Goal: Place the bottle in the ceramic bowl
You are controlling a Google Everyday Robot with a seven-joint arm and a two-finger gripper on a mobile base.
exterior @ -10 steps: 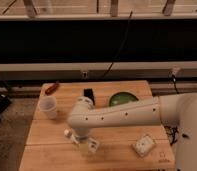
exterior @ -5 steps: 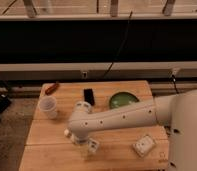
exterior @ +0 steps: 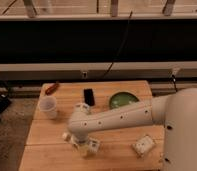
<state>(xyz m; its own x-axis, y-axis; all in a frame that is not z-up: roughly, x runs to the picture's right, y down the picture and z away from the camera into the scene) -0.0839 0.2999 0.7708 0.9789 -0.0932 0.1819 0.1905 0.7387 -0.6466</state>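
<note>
The green ceramic bowl (exterior: 123,99) stands on the wooden table (exterior: 117,155), at the back right. My gripper (exterior: 83,145) hangs from the white arm (exterior: 117,119) near the front left of the table, well left of and nearer than the bowl. It sits right over a whitish elongated thing that I take for the bottle (exterior: 93,145). The bottle lies at the table surface, its ends showing on either side of the gripper. I cannot tell whether the gripper holds it.
A white plastic cup (exterior: 48,106) stands at the left. A black phone (exterior: 89,96) lies between the cup and the bowl. A reddish object (exterior: 52,88) lies at the back left corner. A flat square white packet (exterior: 143,145) lies at the front right.
The gripper end of the arm has shifted slightly down toward the table's front edge. The whitish bottle stays under it. Nothing else has moved.
</note>
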